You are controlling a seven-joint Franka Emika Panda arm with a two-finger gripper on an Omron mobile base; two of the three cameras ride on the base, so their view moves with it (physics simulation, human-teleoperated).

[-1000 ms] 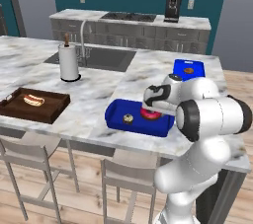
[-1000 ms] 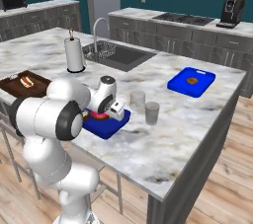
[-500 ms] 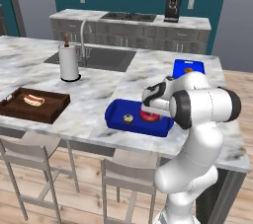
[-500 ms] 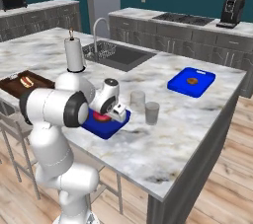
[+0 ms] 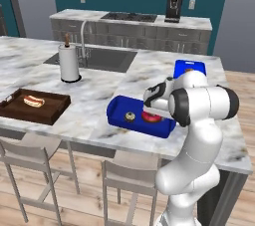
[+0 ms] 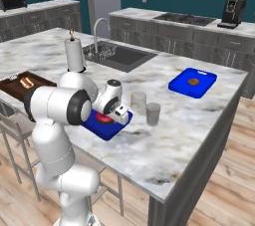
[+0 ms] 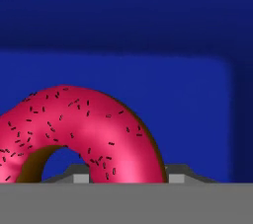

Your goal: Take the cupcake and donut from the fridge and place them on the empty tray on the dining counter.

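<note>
Donut (image 7: 84,129) sits in the blue tray (image 5: 119,108) on the dining counter (image 5: 99,88), cupcake (image 5: 129,116) beside it. Gripper (image 7: 123,174) pinches the donut's ring wall. Light, soft, glaze-slick: hold gently.

The arm (image 5: 199,135) is showing in the lower right of the left base view as a chain of smooth, rounded white segments. Dark grey to black bands are ringing its joints (image 5: 180,106). In the lower left of the right base view, the same white shells are bulging around a black joint ring (image 6: 79,106). The hand (image 6: 113,101) is presenting a white housing with a dark round cap.
</note>
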